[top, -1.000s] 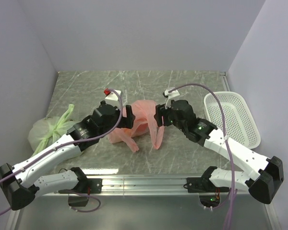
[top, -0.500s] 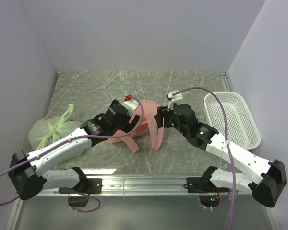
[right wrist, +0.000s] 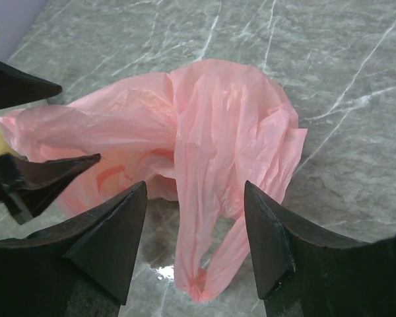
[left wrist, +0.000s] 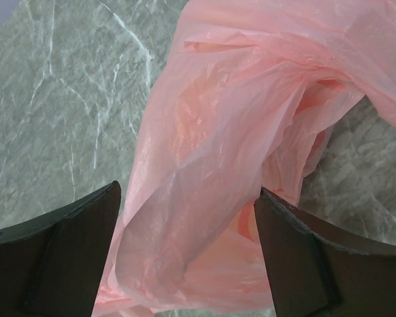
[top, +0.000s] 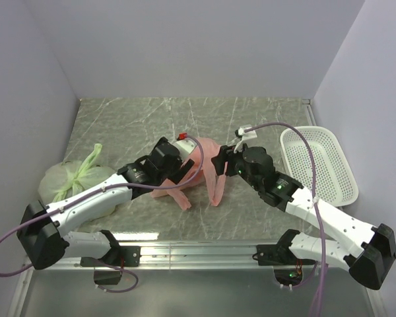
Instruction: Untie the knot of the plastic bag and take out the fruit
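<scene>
Left tool shifted onto crinkly translucent pink plastic bag, spread wide astride its folds, right tool beside bag, open, gripping nothing

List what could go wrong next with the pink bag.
1. The left gripper stands open astride loose film of the plastic bag; closing there may tear the thin plastic.
2. A handle loop lies beyond the open fingers of the right gripper; pulling it might drag the whole bag rather than loosen anything.
</scene>
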`<state>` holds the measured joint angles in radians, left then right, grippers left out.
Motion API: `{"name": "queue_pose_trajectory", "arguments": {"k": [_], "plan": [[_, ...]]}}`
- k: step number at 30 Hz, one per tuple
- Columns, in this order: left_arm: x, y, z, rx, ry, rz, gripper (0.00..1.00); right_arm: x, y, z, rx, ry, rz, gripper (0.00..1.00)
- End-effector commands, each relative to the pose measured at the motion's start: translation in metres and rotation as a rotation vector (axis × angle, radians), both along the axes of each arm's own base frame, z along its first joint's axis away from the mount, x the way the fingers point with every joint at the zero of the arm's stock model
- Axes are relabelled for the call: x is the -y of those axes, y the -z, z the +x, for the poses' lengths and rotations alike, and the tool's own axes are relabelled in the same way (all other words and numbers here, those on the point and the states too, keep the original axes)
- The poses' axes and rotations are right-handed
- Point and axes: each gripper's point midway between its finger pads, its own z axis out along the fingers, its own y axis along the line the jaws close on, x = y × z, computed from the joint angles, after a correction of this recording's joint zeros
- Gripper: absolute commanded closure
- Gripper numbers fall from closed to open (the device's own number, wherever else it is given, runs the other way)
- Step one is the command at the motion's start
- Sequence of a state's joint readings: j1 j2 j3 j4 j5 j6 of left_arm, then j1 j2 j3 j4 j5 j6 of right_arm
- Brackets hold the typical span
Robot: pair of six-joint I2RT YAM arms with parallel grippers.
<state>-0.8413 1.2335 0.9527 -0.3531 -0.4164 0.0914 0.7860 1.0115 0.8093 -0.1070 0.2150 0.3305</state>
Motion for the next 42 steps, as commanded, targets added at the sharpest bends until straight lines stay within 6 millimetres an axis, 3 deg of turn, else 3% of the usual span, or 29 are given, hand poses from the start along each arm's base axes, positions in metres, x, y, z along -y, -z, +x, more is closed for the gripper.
{"name": "queue_pose_trajectory", "arguments": {"k": [1, 6, 9, 11, 12, 14, 24, 31, 36, 42], "plan": [[0.010, -0.011, 0.010, 0.042, 0.022, 0.005, 0.12, -0.001, -0.012, -0.005, 0.028, -0.007, 0.067, 0.33], [0.008, -0.005, 0.018, 0.056, 0.012, 0.054, 0.14, -0.004, -0.012, -0.011, 0.025, -0.031, 0.103, 0.32], [0.007, -0.004, 0.023, 0.064, -0.018, 0.061, 0.28, -0.013, -0.009, -0.014, 0.001, -0.058, 0.139, 0.32], [0.009, -0.004, 0.023, 0.061, -0.018, 0.049, 0.58, -0.022, -0.003, -0.020, -0.028, -0.091, 0.157, 0.32], [0.009, -0.005, 0.023, 0.062, -0.023, 0.042, 0.82, -0.026, 0.002, -0.024, -0.053, -0.099, 0.170, 0.33], [0.011, -0.010, 0.022, 0.061, -0.030, 0.013, 0.99, -0.035, -0.003, -0.027, -0.049, -0.117, 0.208, 0.33], [0.031, -0.050, 0.009, 0.013, -0.057, -0.257, 0.99, -0.064, -0.010, -0.050, -0.106, -0.167, 0.388, 0.39], [0.032, -0.067, 0.001, -0.015, -0.104, -0.378, 0.99, -0.078, 0.016, -0.048, -0.198, -0.155, 0.445, 0.40], [0.039, -0.070, -0.007, -0.062, -0.099, -0.448, 0.99, -0.066, 0.040, -0.022, -0.229, -0.015, 0.477, 0.36], [0.024, -0.063, -0.005, -0.060, -0.191, -0.435, 0.99, -0.041, 0.067, -0.001, -0.240, 0.136, 0.386, 0.34]]}}
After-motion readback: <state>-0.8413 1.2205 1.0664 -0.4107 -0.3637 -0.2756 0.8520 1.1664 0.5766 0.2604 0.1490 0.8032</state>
